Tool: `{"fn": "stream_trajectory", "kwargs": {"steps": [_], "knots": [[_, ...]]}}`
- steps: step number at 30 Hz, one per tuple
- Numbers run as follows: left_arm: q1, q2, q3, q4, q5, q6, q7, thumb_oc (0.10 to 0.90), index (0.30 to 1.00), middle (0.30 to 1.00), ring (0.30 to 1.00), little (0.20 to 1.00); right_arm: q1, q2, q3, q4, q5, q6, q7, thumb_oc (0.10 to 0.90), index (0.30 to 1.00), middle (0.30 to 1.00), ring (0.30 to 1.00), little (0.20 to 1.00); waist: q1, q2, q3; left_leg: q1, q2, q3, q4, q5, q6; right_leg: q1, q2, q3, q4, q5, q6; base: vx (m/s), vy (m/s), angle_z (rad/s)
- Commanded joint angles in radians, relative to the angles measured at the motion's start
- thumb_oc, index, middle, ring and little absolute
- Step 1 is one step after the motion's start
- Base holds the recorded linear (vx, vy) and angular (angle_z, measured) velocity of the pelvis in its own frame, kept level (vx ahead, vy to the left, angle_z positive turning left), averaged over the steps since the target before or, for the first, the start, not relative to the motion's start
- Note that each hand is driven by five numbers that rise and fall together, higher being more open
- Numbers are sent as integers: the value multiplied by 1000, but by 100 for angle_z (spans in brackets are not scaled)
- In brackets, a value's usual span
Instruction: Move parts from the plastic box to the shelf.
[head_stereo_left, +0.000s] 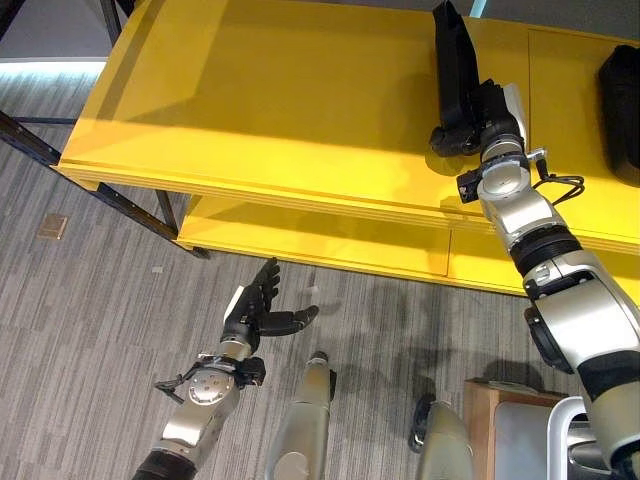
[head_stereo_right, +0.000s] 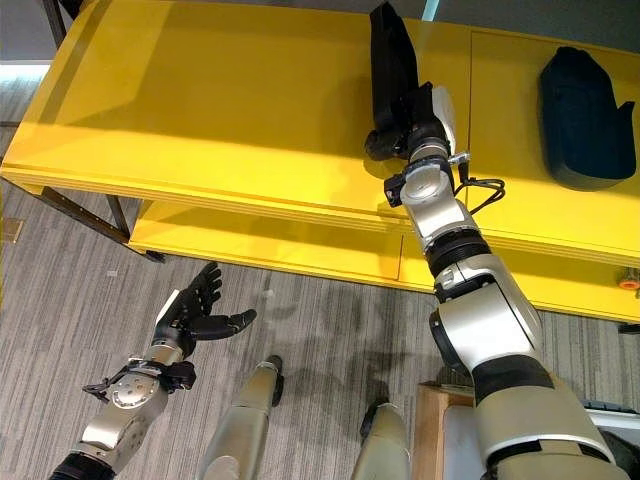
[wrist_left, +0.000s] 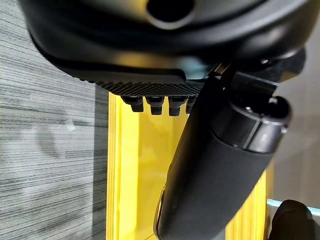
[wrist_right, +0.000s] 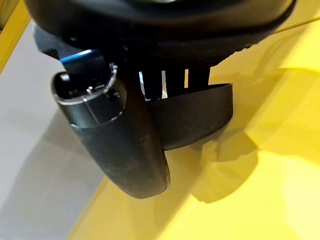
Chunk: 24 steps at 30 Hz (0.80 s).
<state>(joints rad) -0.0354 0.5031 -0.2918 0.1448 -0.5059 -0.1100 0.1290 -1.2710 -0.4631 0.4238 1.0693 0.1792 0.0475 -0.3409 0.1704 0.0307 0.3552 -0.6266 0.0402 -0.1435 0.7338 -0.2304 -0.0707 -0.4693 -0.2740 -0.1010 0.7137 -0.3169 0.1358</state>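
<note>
yellow shelf (head_stereo_left: 300, 110) over grey carpet; right hand (head_stereo_right: 425, 115) curled round a long black part (head_stereo_right: 390, 60) resting on the top board; left hand (head_stereo_left: 255, 310) empty, fingers relaxed, low by the floor; risk: fingers snag on release, dragging the part toward the edge

Two silver-grey arms with dark bands at the joints end in the black left hand (head_stereo_left: 262, 308) and right hand (head_stereo_left: 487, 112), whose back bears a white cover.
</note>
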Motion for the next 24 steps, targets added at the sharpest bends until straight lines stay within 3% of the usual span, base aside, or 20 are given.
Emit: {"fn": "stream_trajectory", "kwargs": {"steps": [1,10,11,12,13,17,24], "knots": [[-59,56,-11,-96,-7,-89,20,900,1000,1000,1000,1000,-91,-21,-43,-28,23,-72,-67,400,300,300,300,300,15,-4,-44,-37,26,-6,62,-28,30,69,22,3,28,-17,-59,0,0,0],[-68,64,-23,-94,-4,-90,17,900,1000,1000,1000,1000,-92,-23,-26,-10,1,-66,-47,400,300,300,300,300,21,0,-38,-46,24,-11,67,-26,30,62,22,0,34,-22,-60,0,0,0],[-70,65,-23,-93,-3,-91,17,900,1000,1000,1000,1000,-97,-25,-14,-5,-11,-62,-36,553,514,514,514,514,23,-1,-37,-50,23,-11,70,-26,30,61,22,1,38,-22,-61,0,0,0],[-70,65,-23,-94,-4,-92,16,900,1000,1000,1000,1000,-100,-26,-6,1,-18,-62,-29,849,929,929,929,929,22,-1,-37,-51,23,-11,71,-26,30,59,22,0,39,-23,-61,0,0,0],[-70,64,-23,-94,-4,-92,16,900,1000,1000,1000,1000,-100,-26,-5,1,-18,-62,-29,900,1000,1000,1000,1000,22,-1,-37,-51,23,-11,71,-26,30,59,22,0,39,-23,-61,0,0,0],[-66,65,-20,-92,-5,-93,14,900,1000,1000,1000,1000,-111,-32,38,19,-79,-50,-8,900,1000,1000,1000,1000,23,-4,-36,-51,25,-10,70,-26,29,56,20,-2,44,-23,-61,-1,-2,1],[-69,64,-18,-91,-10,-94,21,900,1000,1000,1000,1000,-121,-18,42,15,-70,-54,-9,900,1000,1000,1000,1000,20,-4,-37,-53,26,-10,69,-25,28,50,21,0,44,-20,-61,0,0,0]]}}
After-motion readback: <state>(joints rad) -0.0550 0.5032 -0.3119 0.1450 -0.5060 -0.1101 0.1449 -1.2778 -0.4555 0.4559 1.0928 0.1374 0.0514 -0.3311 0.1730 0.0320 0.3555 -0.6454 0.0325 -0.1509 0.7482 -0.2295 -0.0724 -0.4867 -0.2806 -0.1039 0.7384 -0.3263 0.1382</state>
